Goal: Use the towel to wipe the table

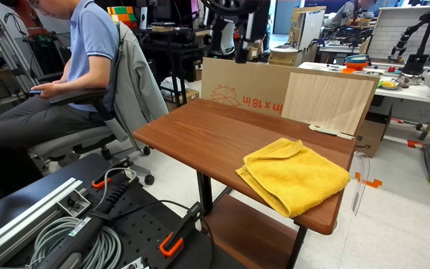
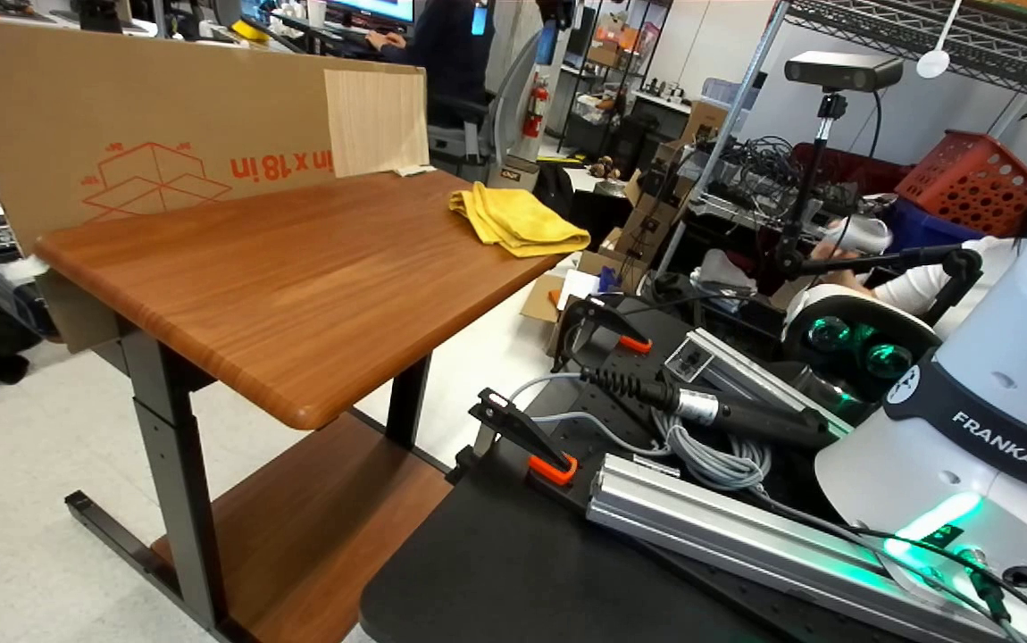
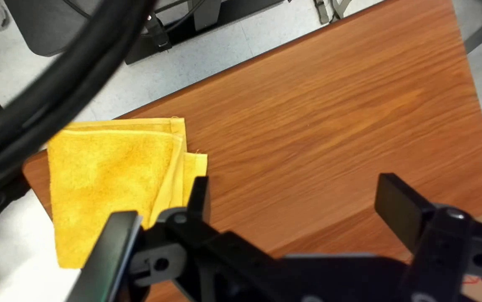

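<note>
A folded yellow towel (image 1: pixel 297 175) lies on one end of the brown wooden table (image 1: pixel 207 130), with a corner hanging over the edge. In an exterior view the towel (image 2: pixel 518 221) sits at the far end of the table (image 2: pixel 299 277). In the wrist view the towel (image 3: pixel 107 176) is at the left, partly covered by black cables and my left finger, and the table (image 3: pixel 329 113) fills the middle. My gripper (image 3: pixel 295 186) is open and empty, its fingers wide apart above the table. In an exterior view my gripper (image 1: pixel 230 46) hangs high at the top edge, well above the towel.
A cardboard sheet (image 1: pixel 245 80) stands along one long table edge, with a light wood-pattern board (image 1: pixel 325 101) against it. A black mounting surface (image 2: pixel 496 536) with clamps, coiled cable and metal rail lies beside the table. A person (image 1: pixel 91 48) sits on a chair nearby.
</note>
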Robot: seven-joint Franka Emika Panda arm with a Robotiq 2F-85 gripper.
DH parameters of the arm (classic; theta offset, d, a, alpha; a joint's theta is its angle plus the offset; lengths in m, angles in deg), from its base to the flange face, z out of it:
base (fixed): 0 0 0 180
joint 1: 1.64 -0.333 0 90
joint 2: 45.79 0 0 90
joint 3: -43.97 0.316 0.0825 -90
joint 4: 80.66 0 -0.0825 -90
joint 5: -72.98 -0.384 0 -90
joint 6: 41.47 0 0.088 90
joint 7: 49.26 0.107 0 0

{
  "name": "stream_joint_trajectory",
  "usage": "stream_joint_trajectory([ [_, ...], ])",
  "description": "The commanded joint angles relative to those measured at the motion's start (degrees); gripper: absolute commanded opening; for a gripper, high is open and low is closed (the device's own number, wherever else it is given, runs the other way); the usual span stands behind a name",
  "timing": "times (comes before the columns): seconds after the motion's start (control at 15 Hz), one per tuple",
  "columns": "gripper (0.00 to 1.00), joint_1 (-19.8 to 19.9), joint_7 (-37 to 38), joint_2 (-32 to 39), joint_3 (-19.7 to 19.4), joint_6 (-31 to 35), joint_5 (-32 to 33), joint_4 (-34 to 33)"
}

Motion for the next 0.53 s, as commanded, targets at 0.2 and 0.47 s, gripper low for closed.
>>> stream_joint_trajectory([
  [0.2, 1.0, 0.2, 1.2, 3.2, 0.1, 0.5, -2.6, -2.7],
  [0.47, 1.0, 1.4, 8.7, 10.9, -1.2, -1.5, -5.6, -9.6],
])
